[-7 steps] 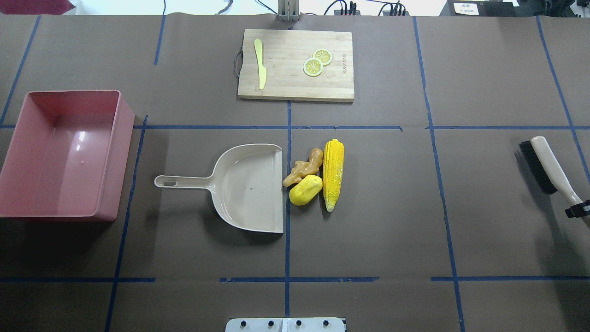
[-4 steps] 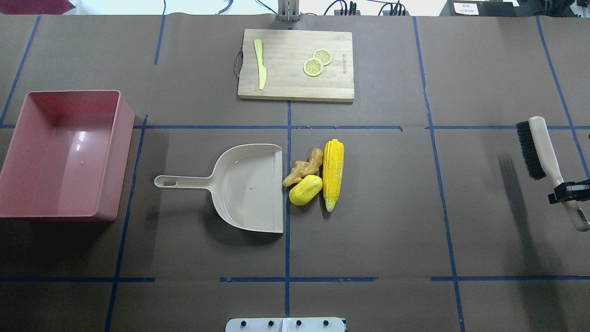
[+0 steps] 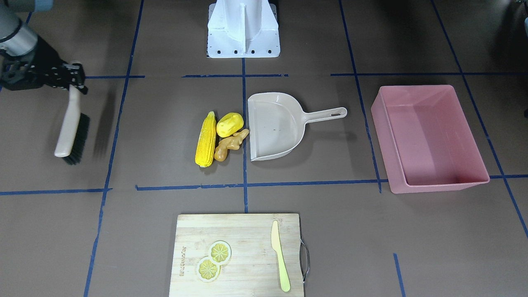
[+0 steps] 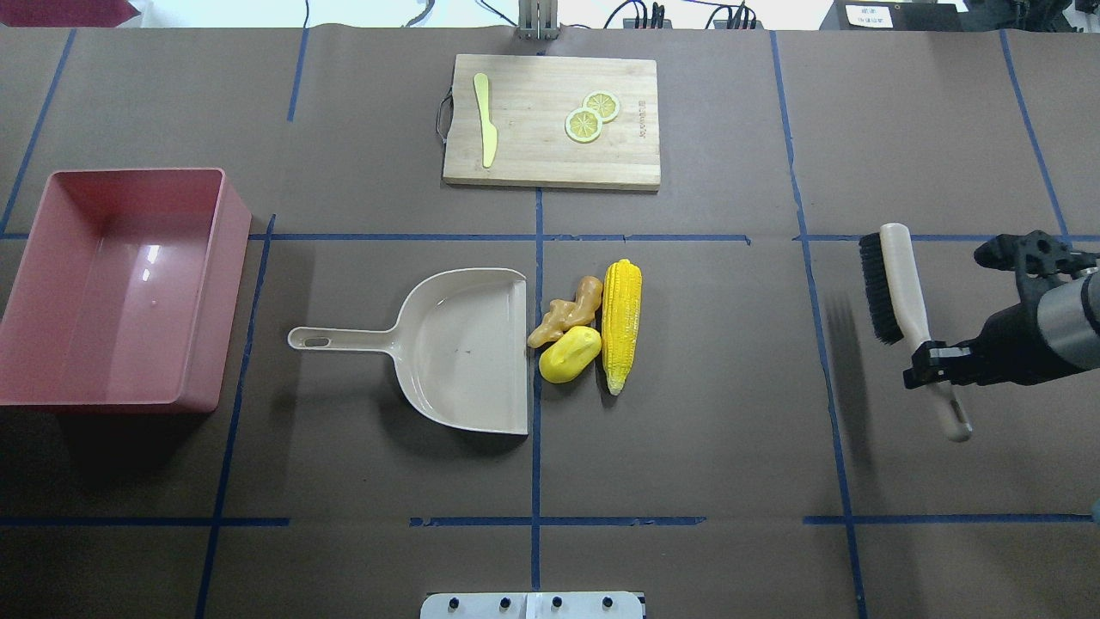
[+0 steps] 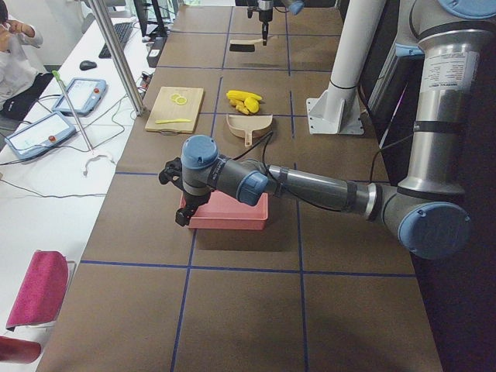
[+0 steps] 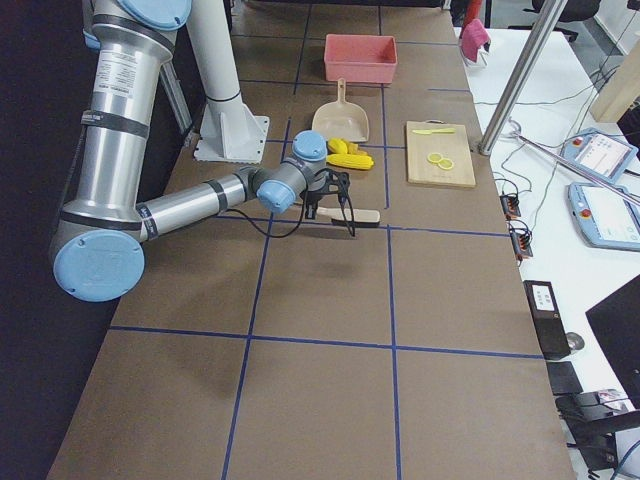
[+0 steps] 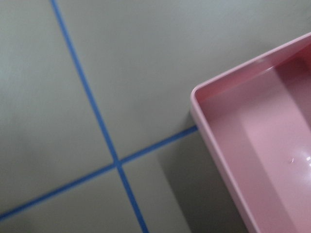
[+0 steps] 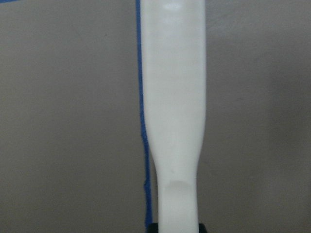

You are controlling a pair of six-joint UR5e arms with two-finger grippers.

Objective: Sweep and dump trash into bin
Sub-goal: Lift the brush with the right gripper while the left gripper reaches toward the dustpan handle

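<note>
The right gripper [image 4: 935,359] has its fingers clamped on the beige handle of the brush [image 4: 896,273], close to the handle's narrow end, which sticks out a little past the fingers toward the robot. On the other side of the fingers the brush runs away from the robot, with the black bristles turned toward the middle of the table [image 4: 687,447]. The brush's shadow lies on the brown cover apart from the brush itself.

Well off to the robot's left of those fingers lies the trash, three pieces bunched together. The corn cob [image 4: 621,325] is nearest the brush and lies lengthwise. The potato-like lump [image 4: 569,354] and the ginger root [image 4: 567,314] sit against its far side. Both rest right at the open lip of the beige dustpan [image 4: 464,352], whose handle points on toward the pink bin [image 4: 230,292], the thing farthest from the brush.

Farther from the robot than the trash, a wooden cutting board [image 4: 550,163] carries two lemon slices [image 4: 591,116] and a pale knife [image 4: 486,116].

The left gripper [image 5: 183,211] shows only in the side view, hanging by one end of the bin. From there I cannot tell whether its fingers are apart or together. Its wrist camera looks down on one corner of the bin's rim and a crossing of blue tape lines [image 7: 115,164] beside it.
</note>
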